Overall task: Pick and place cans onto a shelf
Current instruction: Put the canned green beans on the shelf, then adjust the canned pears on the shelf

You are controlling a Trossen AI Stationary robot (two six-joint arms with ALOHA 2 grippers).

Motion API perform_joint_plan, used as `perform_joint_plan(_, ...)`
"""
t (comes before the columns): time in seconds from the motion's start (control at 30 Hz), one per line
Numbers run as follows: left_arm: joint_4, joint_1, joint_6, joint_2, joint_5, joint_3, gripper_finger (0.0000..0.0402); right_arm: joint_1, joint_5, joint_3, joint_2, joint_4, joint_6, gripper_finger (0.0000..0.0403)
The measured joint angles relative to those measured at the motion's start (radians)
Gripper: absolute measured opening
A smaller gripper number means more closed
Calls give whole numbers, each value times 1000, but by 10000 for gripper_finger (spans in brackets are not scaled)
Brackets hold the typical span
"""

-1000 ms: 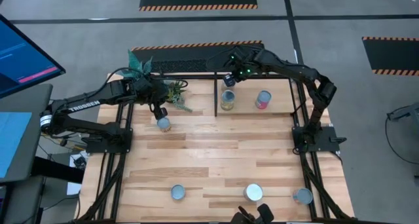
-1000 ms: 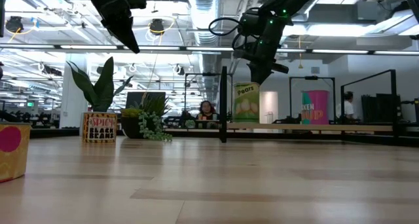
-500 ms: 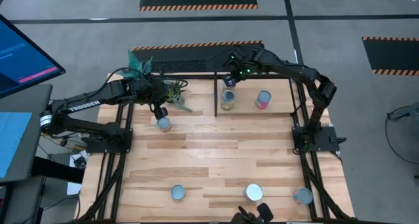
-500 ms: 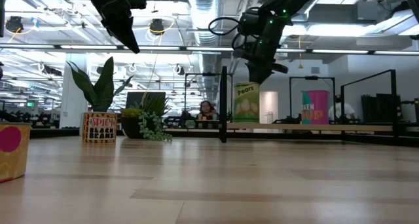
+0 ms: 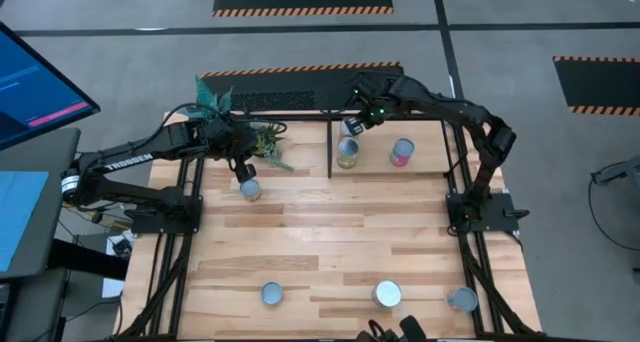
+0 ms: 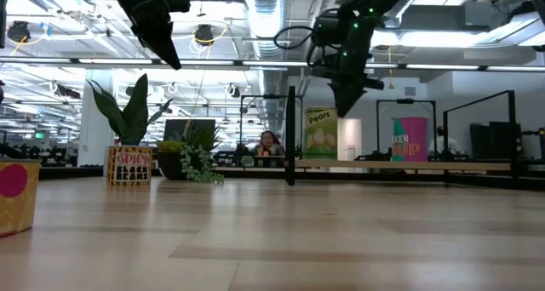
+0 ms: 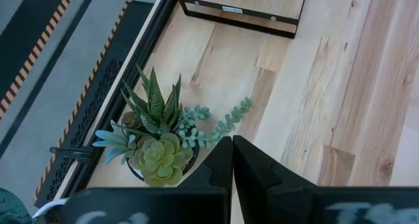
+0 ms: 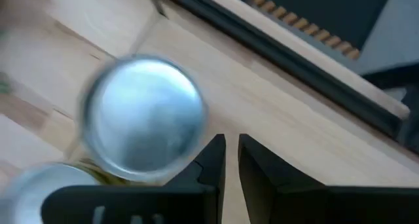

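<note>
The right hand [image 5: 352, 125], fingers slightly parted and empty, hovers by the can behind the pears can [image 5: 347, 152] on the shelf [image 5: 420, 172]. The left hand [image 5: 243, 172], shut and empty, waits over another can [image 5: 250, 189].

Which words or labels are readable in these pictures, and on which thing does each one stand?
"Pears": green can on the shelf.
"SPICY BLACK BEANS": orange can beside the plant; the top word is only just readable.
"TROSSEN": left arm.
"KEN", partly hidden: pink can.
Monitor text: too small to read.
</note>
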Motion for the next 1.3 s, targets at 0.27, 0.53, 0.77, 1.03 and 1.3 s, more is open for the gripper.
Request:
perform_joint_plan(0.27, 0, 0, 0, 0, 1, 0, 0, 9, 4, 0, 0, -4, 10, 67)
perform_joint_plan(0.53, 0, 0, 0, 0, 5, 0, 0, 10, 48, 2, 11, -30, 19, 67)
perform_joint_plan(0.77, -3, 0, 0, 0, 6, 0, 0, 39, 31, 0, 90, -32, 20, 67)
perform_joint_plan(1.03, -3, 0, -1, 0, 6, 0, 0, 31, 67, 2, 80, -6, 18, 67)
perform_joint_plan(1.3, -3, 0, -1, 0, 6, 0, 0, 33, 23, 16, 24, -59, 33, 67)
